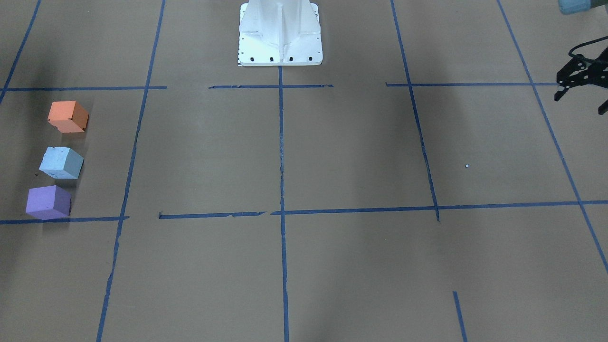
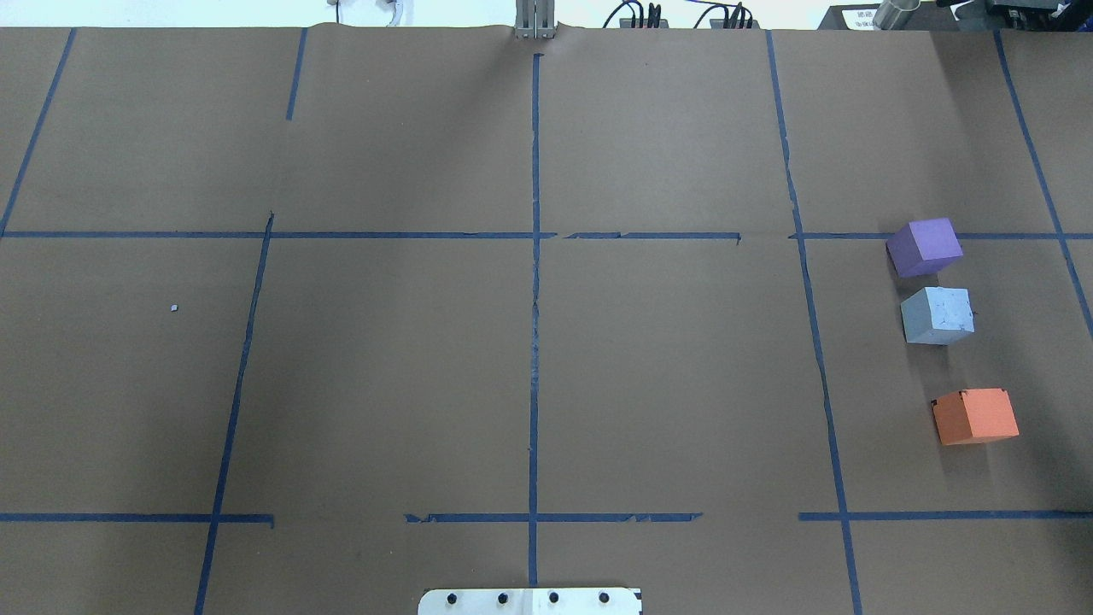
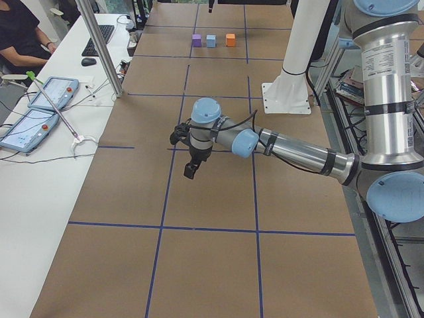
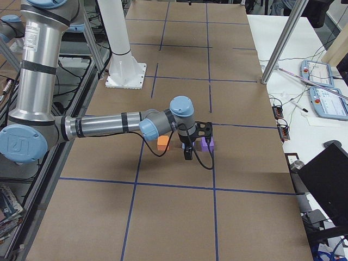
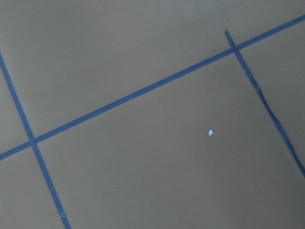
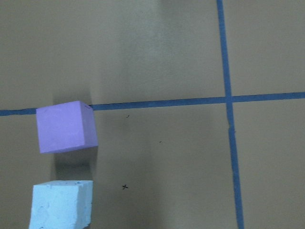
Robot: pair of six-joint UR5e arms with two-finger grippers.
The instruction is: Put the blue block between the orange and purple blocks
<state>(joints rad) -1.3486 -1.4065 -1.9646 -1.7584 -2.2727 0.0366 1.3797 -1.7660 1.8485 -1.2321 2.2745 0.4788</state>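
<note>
Placement looks finished, judging by how the blocks lie: the blue block (image 2: 938, 314) stands on the brown table (image 2: 546, 384) in the gap between the purple block (image 2: 924, 246) and the orange block (image 2: 974, 416). The three form a loose row at the robot's right end. The blue block touches neither neighbour and sits nearer the purple one than the orange one. The front-facing view shows the same order, with the blue block flat on its base and turned a little askew to the others. The right gripper (image 4: 187, 151) hangs beyond the outer side of the row, and from the right side view it hides the blue block. Its wrist camera looks down on the purple block and a corner of the blue one with no fingertip in frame, but its jaws are apart; nothing appears to be carried. The left gripper (image 1: 582, 100) hovers well away over bare table at the other end — its jaws seem spread with nothing between them, though the frame edge cuts part of it off. If anything remains, it is probably only for the right arm to pull clear, which calls for no lift first, since its fingers are already well above the blocks.
</note>
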